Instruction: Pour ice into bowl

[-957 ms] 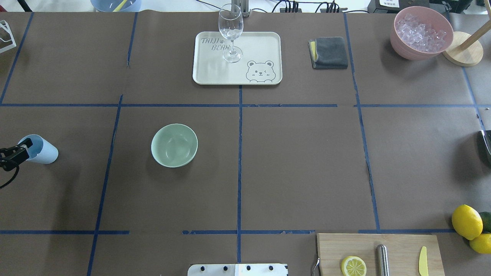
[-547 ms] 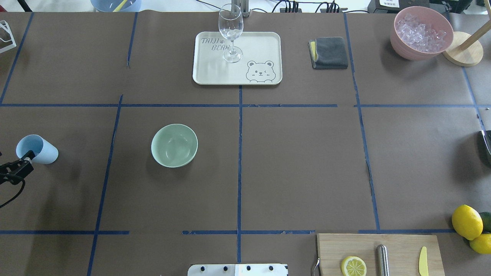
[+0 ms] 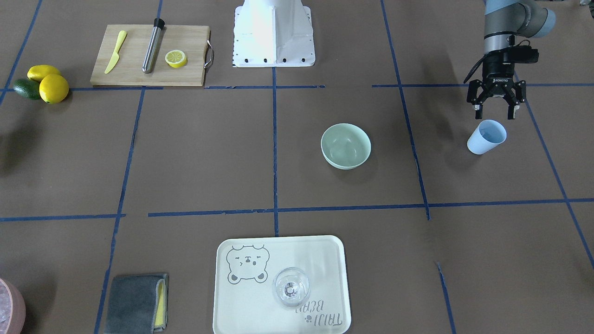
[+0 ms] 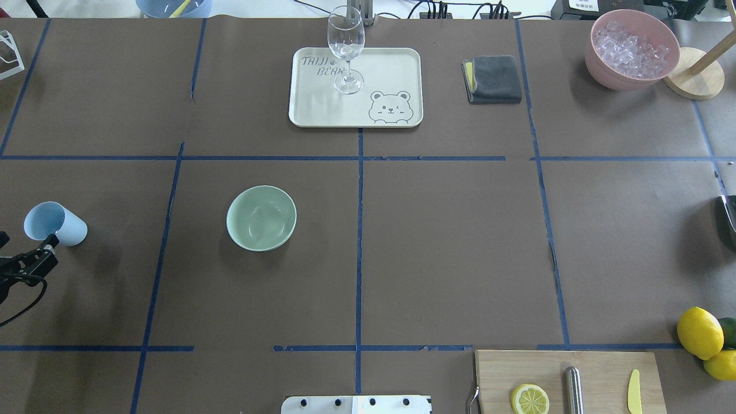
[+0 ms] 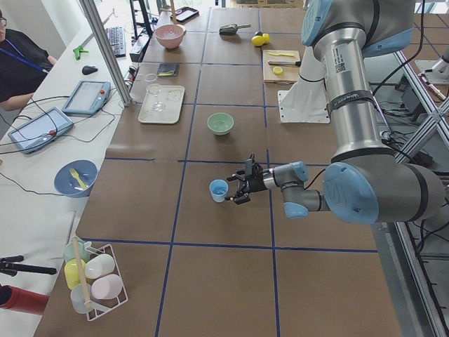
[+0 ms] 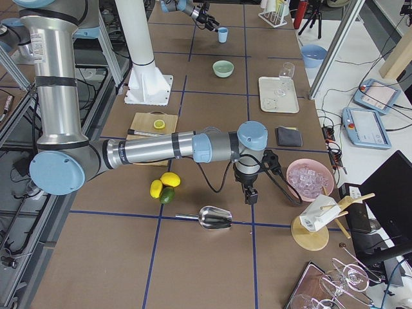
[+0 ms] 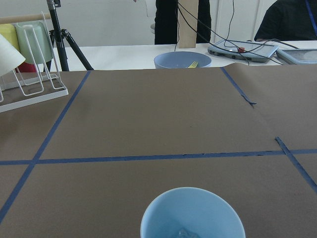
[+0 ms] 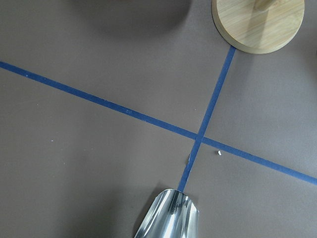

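The pale mint-green bowl (image 4: 261,217) stands left of the table's middle and looks empty; it also shows in the front view (image 3: 345,144). A light blue cup (image 4: 55,223) stands upright far to the bowl's left, also in the front view (image 3: 486,136). The left wrist view looks into the cup (image 7: 192,214), where a glint of clear ice (image 7: 181,233) shows at the bottom edge. My left gripper (image 3: 494,110) is open and empty, just in front of the cup on the robot's side, not touching it. My right gripper (image 6: 248,193) shows only in the exterior right view; it is open.
A pink container of ice cubes (image 4: 631,49) stands at the back right beside a wooden stand (image 4: 693,73). A tray (image 4: 397,69) with a wine glass (image 4: 346,49), a grey cloth (image 4: 493,79), a cutting board (image 4: 598,368), lemons (image 4: 699,332) and a metal scoop (image 8: 168,218) lie around.
My left gripper has moved lower beside the blue cup, still open. The cup stays upright in the same spot.
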Robot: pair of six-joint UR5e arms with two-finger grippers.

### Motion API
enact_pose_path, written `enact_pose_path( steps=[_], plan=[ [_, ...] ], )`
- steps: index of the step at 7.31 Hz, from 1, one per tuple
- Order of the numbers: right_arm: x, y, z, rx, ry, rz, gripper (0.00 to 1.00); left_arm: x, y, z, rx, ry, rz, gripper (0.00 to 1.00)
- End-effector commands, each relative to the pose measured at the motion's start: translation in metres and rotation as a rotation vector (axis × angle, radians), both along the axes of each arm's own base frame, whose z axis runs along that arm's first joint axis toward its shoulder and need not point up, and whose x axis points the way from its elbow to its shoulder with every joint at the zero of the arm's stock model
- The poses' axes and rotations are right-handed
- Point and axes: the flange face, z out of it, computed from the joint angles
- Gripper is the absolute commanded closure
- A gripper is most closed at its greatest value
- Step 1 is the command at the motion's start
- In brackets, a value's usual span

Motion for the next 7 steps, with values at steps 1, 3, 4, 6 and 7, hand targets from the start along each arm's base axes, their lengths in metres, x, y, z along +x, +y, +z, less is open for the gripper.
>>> enact_pose_path(
  steps=[1,3,4,6,7],
  plan=[
    [0.000,0.001,0.001,-0.001,0.000,0.001,0.00,0.023,-0.004,0.012,0.008,-0.005,-0.011,0.00],
    [0.000,0.000,0.001,0.002,0.002,0.000,0.00,0.037,-0.007,0.010,0.011,0.010,-0.012,0.00],
    [0.000,0.000,0.000,0.003,0.000,0.001,0.00,0.060,-0.010,0.022,0.010,0.004,-0.010,0.00],
    [0.000,0.000,-0.001,0.004,0.002,0.001,0.00,0.050,-0.027,0.029,0.004,-0.006,-0.056,0.00],
    [0.000,-0.001,-0.001,0.006,0.002,0.001,0.00,0.043,-0.034,0.034,0.002,-0.016,-0.079,0.00]
  ],
)
